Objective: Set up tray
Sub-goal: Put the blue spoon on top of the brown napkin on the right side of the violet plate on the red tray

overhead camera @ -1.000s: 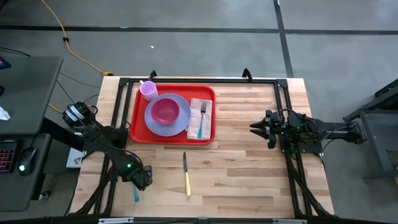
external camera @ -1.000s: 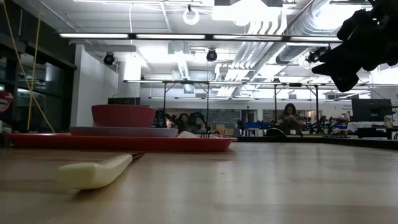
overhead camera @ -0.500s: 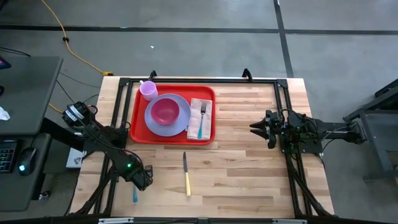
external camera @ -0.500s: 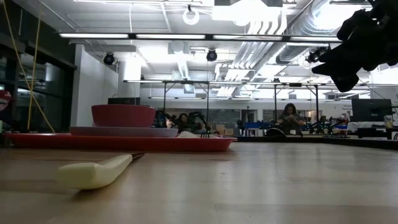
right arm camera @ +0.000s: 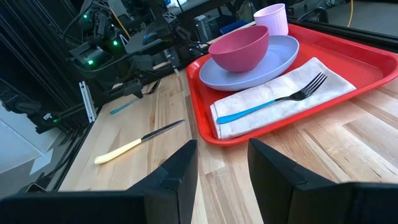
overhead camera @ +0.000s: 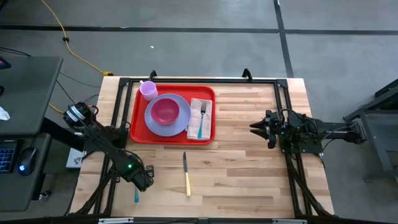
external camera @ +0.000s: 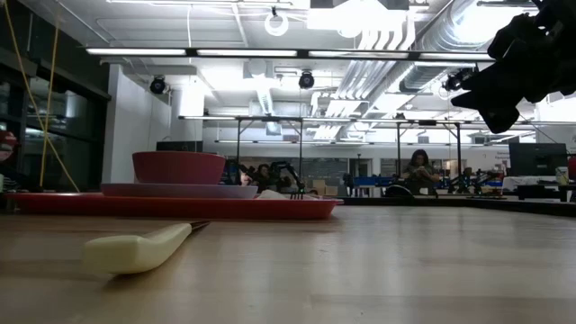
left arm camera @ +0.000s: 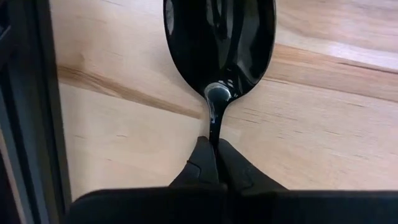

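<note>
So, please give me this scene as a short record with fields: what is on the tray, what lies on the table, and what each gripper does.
tray: red, at the far left part of the table
on tray: cup, plate with bowl on it, napkin with fork on top
on table: knife, near the tray's front edge, yellow handle toward the front
left gripper: shut on spoon, low over the table's front left corner
right gripper: open, holds nothing, waits at the right side
</note>
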Controlling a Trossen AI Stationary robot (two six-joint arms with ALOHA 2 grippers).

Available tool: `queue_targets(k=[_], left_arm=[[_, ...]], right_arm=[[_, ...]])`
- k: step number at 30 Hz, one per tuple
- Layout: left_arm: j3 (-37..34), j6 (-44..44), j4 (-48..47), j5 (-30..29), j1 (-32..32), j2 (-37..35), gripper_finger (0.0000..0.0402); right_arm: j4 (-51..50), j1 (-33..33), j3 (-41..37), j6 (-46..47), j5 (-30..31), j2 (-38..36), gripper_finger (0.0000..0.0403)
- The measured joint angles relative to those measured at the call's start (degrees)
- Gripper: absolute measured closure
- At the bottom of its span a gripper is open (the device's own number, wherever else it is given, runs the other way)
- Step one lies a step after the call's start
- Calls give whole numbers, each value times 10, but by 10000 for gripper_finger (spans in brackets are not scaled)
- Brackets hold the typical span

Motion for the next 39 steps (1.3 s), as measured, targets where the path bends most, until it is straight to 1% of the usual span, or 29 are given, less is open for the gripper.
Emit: queue_targets(k=[4,9,11,16,23,32,39], left_arm=[[21,1,-19,-16,0,2,388],[39,3,-24,-80,3,3,391],[42,7,-24,-94,8,3,391],[48,13,-25,-99,34,3,391],[65,25,-19,-147,51,2,391],[107,31,-29,-191,61,1,391],[153,89,-72,-196,98,1,391]], right_arm=[[0,0,0,0,0,0,284],[0,0,0,0,0,0,285],[0,0,0,-1,0,0,284],[0,0,0,-1,0,0,285],[2,0,0,0,-2,0,285],[3,0,0,-1,-2,0,285],[3,0,0,-2,-2,0,285]])
